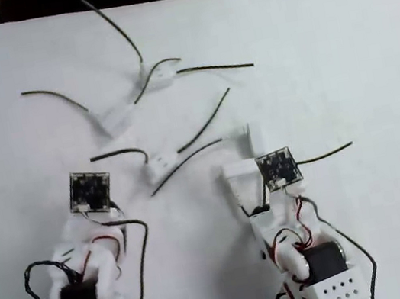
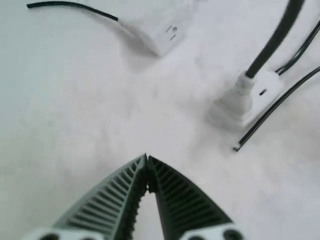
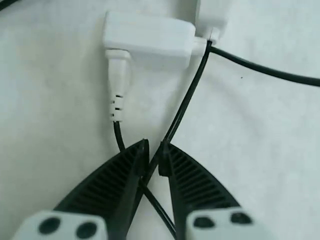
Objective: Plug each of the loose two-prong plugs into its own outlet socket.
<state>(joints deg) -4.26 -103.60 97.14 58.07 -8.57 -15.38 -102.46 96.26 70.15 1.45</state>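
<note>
Item 1, right gripper (image 3: 154,152): you're clamping it on black cord (image 3: 186,97), just short of white plug block (image 3: 147,40) lying flat on table (image 1: 353,53). Block is touching second white piece (image 3: 210,17); mating unclear.
Item 2, left gripper (image 2: 147,165): clenched, carrying nothing, hovering near outlet socket (image 2: 162,35) and corded connector (image 2: 245,97).
Progress (my est.): most pcs looking loose, lying scattered mid-table; far pair (image 1: 156,76) possibly joined.
Prongs hiding; plug vs socket not telling apart from high view.
</note>
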